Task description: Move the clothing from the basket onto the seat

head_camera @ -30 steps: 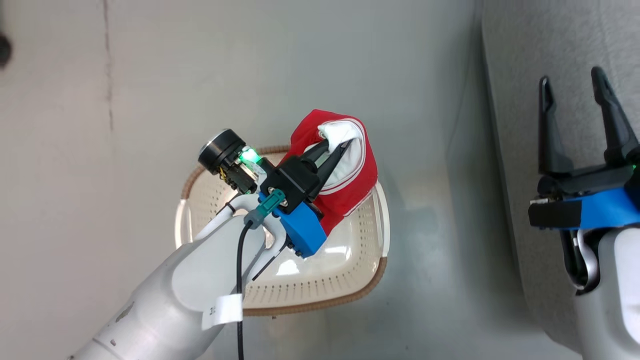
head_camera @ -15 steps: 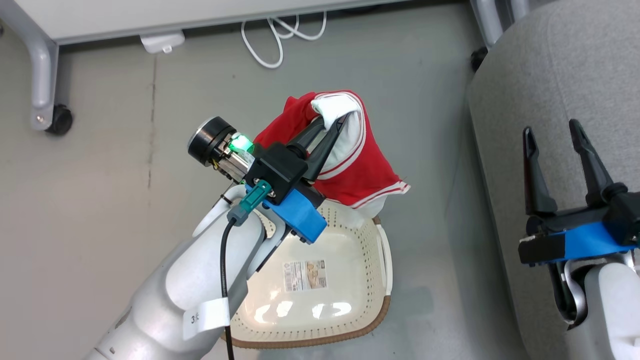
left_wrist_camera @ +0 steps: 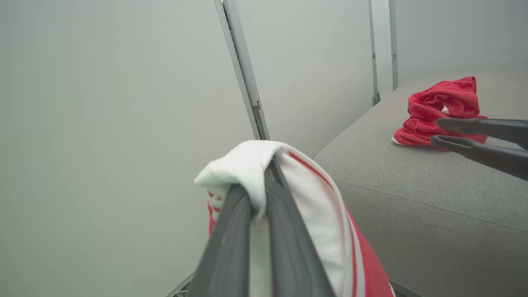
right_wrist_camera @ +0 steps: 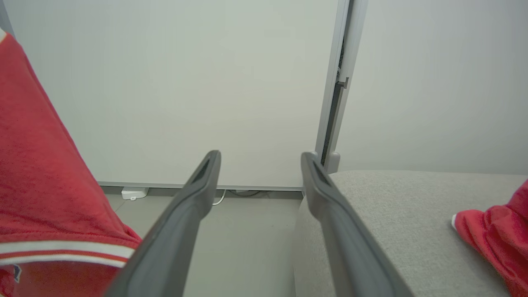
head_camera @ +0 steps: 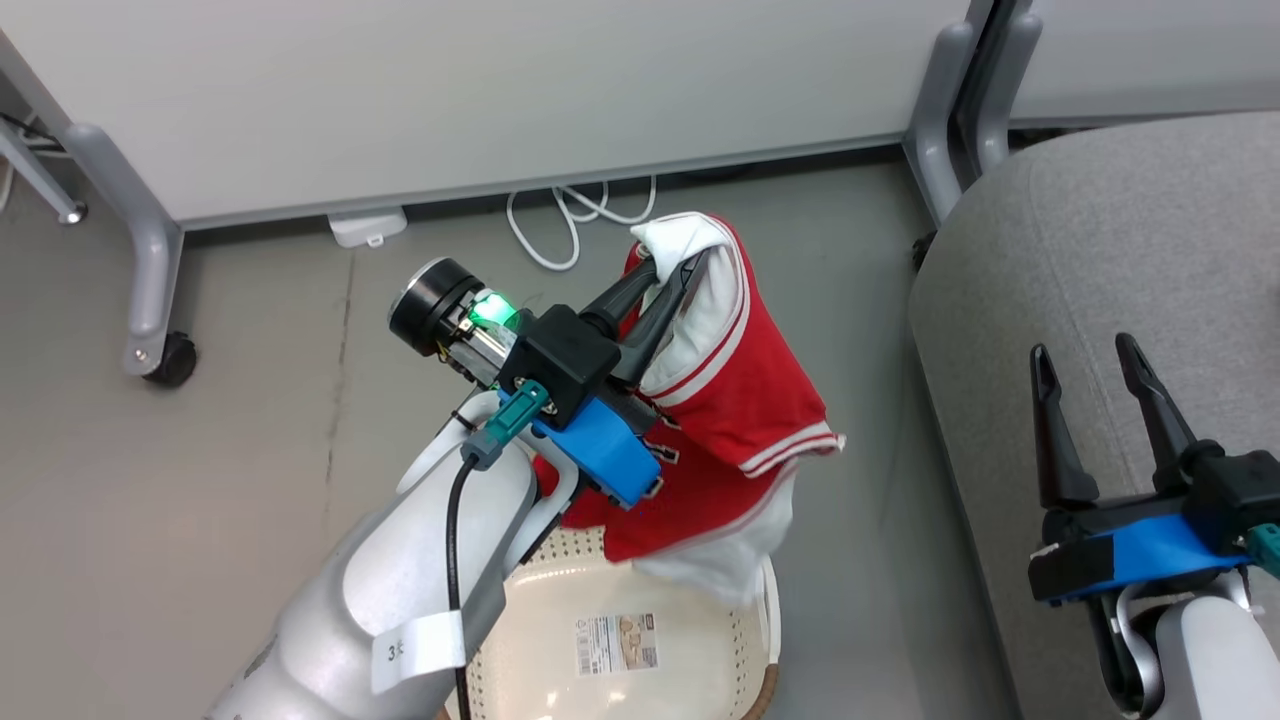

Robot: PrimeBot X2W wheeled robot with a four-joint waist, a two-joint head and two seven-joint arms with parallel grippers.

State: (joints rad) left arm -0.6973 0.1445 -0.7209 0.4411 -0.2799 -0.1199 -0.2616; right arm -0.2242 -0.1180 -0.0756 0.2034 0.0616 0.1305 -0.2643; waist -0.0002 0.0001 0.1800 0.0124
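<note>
The left gripper (head_camera: 672, 272) pinches the clothing (head_camera: 745, 400) by a white fold, and it hangs long beneath the jaws. The seat (head_camera: 1100, 250) lies rightward, under the right gripper (head_camera: 1083, 347), whose jaws are spread wide.

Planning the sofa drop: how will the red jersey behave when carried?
Probably floppy: the jersey drapes in folds below the left end effector. Likely light: a pinch on one white edge carries it. May drag: its hem hangs low over the basket.

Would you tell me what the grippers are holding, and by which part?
The left gripper is shut on the clothing, pinching a white fold at its top; the rest hangs above the basket. The right gripper is open, holding nothing.
</note>
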